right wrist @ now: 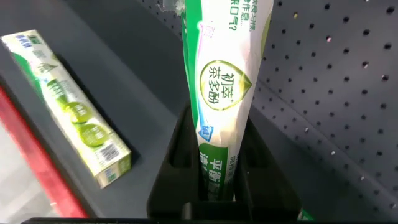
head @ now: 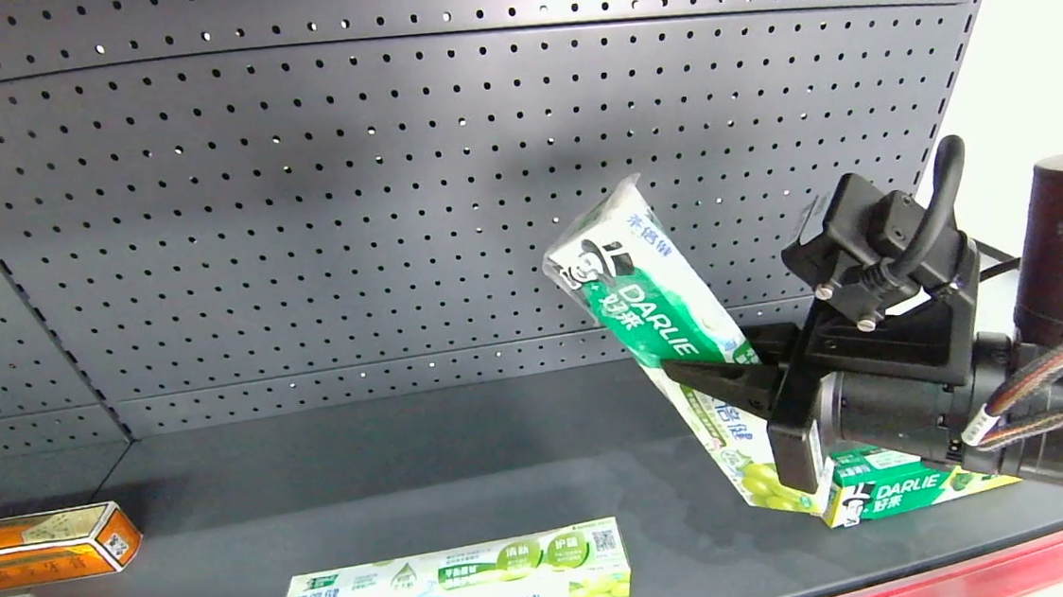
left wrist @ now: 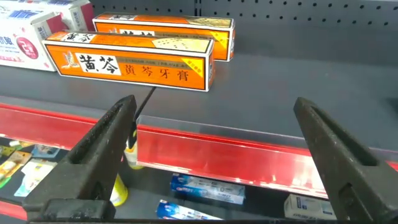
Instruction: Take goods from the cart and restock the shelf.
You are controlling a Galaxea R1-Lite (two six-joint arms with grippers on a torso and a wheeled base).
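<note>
1. At the far left of the shelf (head: 393,471), two orange boxes (head: 34,546) lie flat, with their long sides running along the front edge.
2. The left claw (left wrist: 217,168) hangs in front of the shelf's red front lip (left wrist: 217,146). Its fingers are spread wide and nothing is between them. The orange boxes sit just beyond it, well apart from the green goods, so this arm is the farther one from the work.
3. Near the front centre, a green toothpaste box (head: 455,594) lies flat, its long axis also along the front edge.
4. To its right is the held box (head: 655,298), which is steeply tilted. Its upper end leans left and up toward the perforated back panel (head: 346,237), and its lower end slopes down to the right, close to the shelf. I cannot tell whether it touches.
5. The right claw (head: 737,382) comes in from the right and is clamped across the held box's middle.
6. Under that arm, a second flat green box (head: 897,488) lies just beside the held box's lower end.
7. My judgement is that the placing depends on bringing the long axis down flat. The bare shelf lies left of the right claw, so the upper end should swing down that way.
</note>
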